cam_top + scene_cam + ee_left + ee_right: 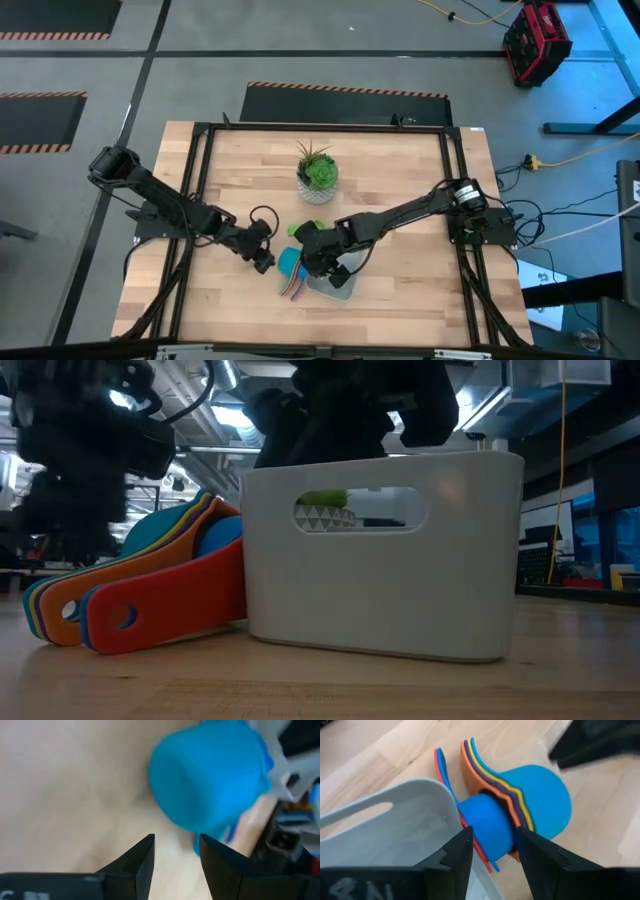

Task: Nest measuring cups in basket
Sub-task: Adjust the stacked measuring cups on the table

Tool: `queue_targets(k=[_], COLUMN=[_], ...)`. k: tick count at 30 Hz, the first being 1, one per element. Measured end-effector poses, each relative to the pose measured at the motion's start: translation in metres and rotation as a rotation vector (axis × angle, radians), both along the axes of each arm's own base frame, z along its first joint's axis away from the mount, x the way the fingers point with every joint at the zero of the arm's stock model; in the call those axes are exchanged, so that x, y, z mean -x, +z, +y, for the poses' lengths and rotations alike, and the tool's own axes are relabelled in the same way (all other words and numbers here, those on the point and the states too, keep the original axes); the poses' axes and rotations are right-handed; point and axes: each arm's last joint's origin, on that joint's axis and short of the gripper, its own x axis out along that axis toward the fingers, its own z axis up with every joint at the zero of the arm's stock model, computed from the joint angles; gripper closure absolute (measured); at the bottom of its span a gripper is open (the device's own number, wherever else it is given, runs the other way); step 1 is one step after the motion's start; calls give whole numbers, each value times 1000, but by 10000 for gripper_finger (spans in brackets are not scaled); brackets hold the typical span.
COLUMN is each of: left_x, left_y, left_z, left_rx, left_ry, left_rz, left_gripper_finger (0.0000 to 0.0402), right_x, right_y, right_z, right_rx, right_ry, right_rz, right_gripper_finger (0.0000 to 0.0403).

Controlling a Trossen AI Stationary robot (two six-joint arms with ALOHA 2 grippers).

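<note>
The measuring cups (292,270) are nested in a stack lying on its side on the table, just left of the pale basket (340,285). In the low view the cups (160,575) lean against the basket's outer wall (380,580), with their handle ends on the wood. My right gripper (322,264) reaches over the basket's left rim and is part open above a blue cup (487,825) beside the large teal one (545,795). My left gripper (264,259) is open (177,855), a short way left of the stack, facing the teal cup's bottom (210,775) and touching nothing. My right gripper hovers above the blue cup's round bowl (492,842) with nothing between its two fingers, close to the basket wall (395,825). It comes slanting down from the table's right, over the basket. The cup stays nested with the others, whose handles (110,625) rest on the table.
A white pot with a green plant (317,178) stands behind the basket toward the far edge; it shows through the basket's handle slot (322,505). Bare wood lies left and near of the stack. A black frame (200,150) borders the table.
</note>
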Motion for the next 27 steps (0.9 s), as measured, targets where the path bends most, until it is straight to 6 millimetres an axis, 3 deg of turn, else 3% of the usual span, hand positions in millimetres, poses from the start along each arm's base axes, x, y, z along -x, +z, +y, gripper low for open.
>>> queue_targets(k=[7,18,27], left_x=[3,-4,-35], left_y=[6,25,51], left_z=[-21,-55,-84], left_rx=[166,84,-82], left_ry=[-47,-19,-52], left_rz=[-15,-185,21], left_gripper_finger=[255,255,255], right_x=[1,1,3], right_y=[-2,-2,-2], right_z=[0,0,-1], right_rx=[2,2,12], right_ry=[-3,-3,-3], right_rz=[14,12,42], right_gripper_finger=[247,247,247])
